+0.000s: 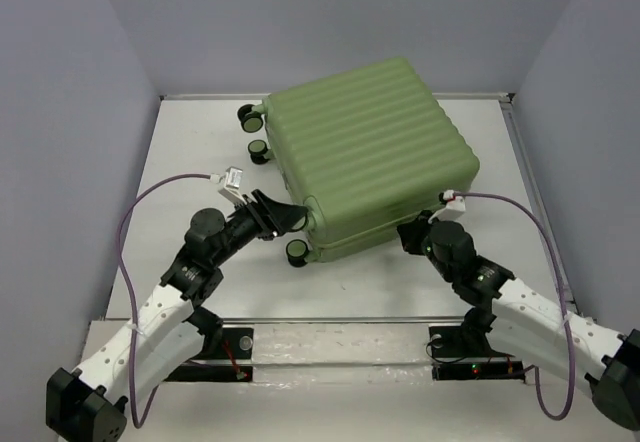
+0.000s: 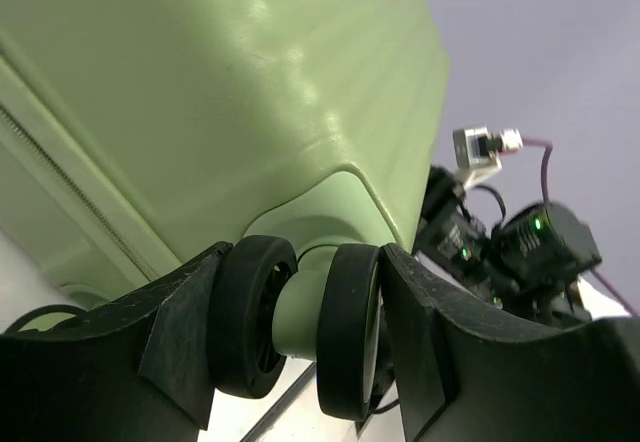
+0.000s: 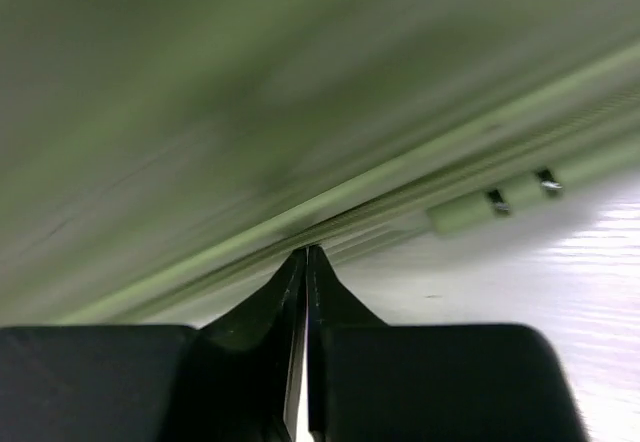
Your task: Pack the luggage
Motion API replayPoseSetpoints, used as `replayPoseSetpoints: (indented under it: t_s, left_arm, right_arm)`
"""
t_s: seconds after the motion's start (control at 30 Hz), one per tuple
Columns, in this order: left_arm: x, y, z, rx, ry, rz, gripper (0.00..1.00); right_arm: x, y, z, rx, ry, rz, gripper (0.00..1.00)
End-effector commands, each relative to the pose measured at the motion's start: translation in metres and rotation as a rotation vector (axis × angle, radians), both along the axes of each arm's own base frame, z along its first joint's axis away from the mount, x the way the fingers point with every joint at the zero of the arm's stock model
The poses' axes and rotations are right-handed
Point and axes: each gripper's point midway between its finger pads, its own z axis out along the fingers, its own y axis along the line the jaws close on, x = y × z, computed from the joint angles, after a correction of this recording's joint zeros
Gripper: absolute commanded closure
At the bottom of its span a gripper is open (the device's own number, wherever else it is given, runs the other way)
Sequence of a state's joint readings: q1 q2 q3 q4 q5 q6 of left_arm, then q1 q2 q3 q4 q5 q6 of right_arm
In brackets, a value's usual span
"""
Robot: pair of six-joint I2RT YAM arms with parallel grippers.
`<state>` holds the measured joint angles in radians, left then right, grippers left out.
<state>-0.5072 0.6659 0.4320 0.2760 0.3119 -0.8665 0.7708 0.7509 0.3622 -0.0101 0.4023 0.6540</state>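
Observation:
The luggage [image 1: 370,152] lies flat and closed on the white table, its ribbed light-green shell up and its casters pointing left. My left gripper [image 1: 292,218] is at the near-left corner, gripping a black-and-green double caster wheel [image 2: 345,327], with a finger pressed against each outer side of the wheel pair. In the left wrist view the shell [image 2: 220,92] fills the frame above my left gripper [image 2: 300,312]. My right gripper [image 1: 408,234] is at the suitcase's near edge. Its fingers are shut, with the right gripper's tips [image 3: 306,257] touching the zipper seam of the shell [image 3: 250,92].
Three other casters [image 1: 248,117], [image 1: 260,150], [image 1: 297,252] stick out on the suitcase's left side. A pale green zipper tab [image 3: 470,214] sits right of my right fingertips. Grey walls enclose the table [image 1: 200,292] on three sides. Purple cables loop off both wrists.

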Motion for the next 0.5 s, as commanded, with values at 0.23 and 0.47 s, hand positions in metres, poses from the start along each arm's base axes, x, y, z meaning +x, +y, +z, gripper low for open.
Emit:
replayPoseSetpoints:
  t_s: [0.23,0.47]
  left_arm:
    - [-0.037,-0.065,0.011,0.011,-0.166,-0.159,0.94]
    - [-0.047,-0.127,0.022,0.041,-0.209,-0.285,0.94]
  right_arm:
    - [0.113,-0.044,0.052,-0.005,-0.154,0.015,0.93]
    - [0.164,0.008,0.091,0.031,-0.240,0.288,0.90]
